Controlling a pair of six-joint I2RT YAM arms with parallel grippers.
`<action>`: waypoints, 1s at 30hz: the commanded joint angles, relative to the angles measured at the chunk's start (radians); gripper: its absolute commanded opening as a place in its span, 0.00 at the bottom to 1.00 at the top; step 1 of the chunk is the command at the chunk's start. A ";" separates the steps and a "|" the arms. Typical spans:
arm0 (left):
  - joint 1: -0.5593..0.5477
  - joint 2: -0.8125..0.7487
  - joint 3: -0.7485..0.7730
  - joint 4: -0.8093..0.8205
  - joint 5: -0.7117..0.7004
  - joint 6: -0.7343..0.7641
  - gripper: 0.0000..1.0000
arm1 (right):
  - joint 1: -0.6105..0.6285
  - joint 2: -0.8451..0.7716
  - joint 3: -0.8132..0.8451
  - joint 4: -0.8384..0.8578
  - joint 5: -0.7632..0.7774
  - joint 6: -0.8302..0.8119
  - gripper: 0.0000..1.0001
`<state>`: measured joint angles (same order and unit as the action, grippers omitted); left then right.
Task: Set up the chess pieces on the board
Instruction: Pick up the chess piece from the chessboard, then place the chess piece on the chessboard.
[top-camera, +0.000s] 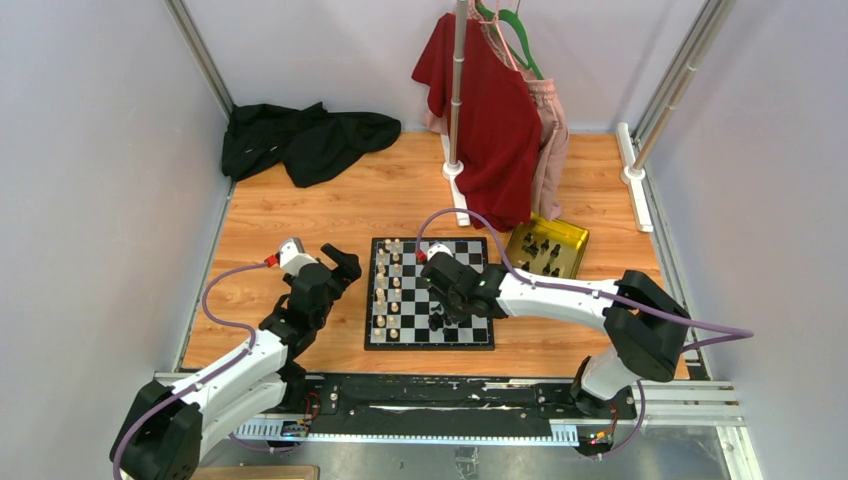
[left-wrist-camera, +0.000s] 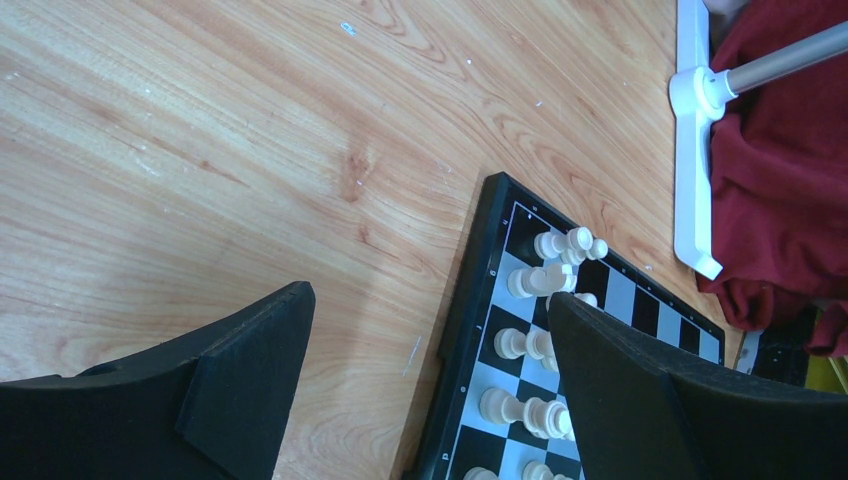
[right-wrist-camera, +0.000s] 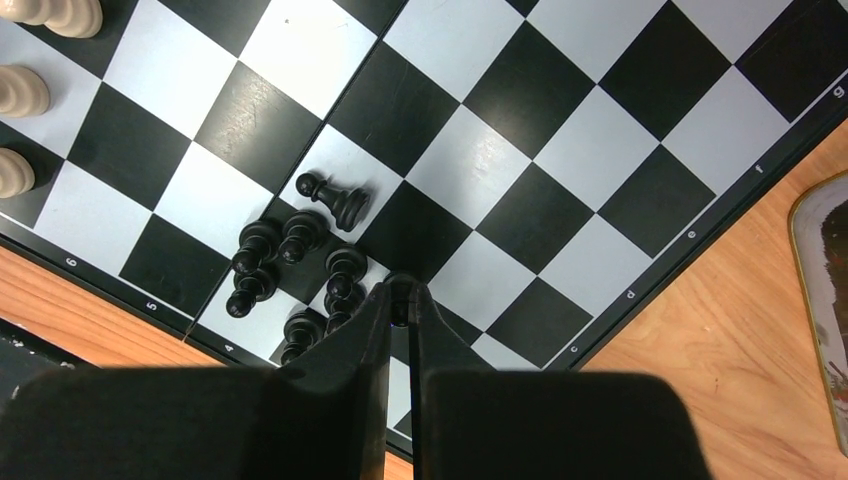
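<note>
The board lies mid-table, and cream-white chess pieces stand in two columns along its left side. My right gripper hovers over the board's near middle. In the right wrist view it is shut on a small black piece pinched at the fingertips. Beside it on the board stands a huddle of black pieces, one lying tipped. My left gripper hangs open at the board's left edge, its jaws wide over wood and the board's border, near white pieces.
A shiny gold tray holding more black pieces sits right of the board, its rim showing in the right wrist view. A clothes rack base with a red garment stands behind. A black cloth lies at the back left.
</note>
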<state>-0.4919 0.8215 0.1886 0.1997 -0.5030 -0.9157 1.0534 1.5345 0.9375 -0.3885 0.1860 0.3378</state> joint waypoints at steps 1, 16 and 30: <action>0.007 -0.011 -0.002 0.007 -0.036 0.006 0.93 | -0.006 -0.034 0.029 -0.028 0.037 -0.024 0.00; 0.007 -0.017 0.008 -0.008 -0.039 0.017 0.93 | -0.214 0.075 0.164 -0.010 0.005 -0.141 0.00; 0.007 -0.019 0.005 -0.012 -0.039 0.018 0.93 | -0.352 0.251 0.332 0.017 -0.077 -0.210 0.00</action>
<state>-0.4919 0.8131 0.1886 0.1833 -0.5098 -0.9089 0.7235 1.7538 1.2171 -0.3805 0.1379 0.1623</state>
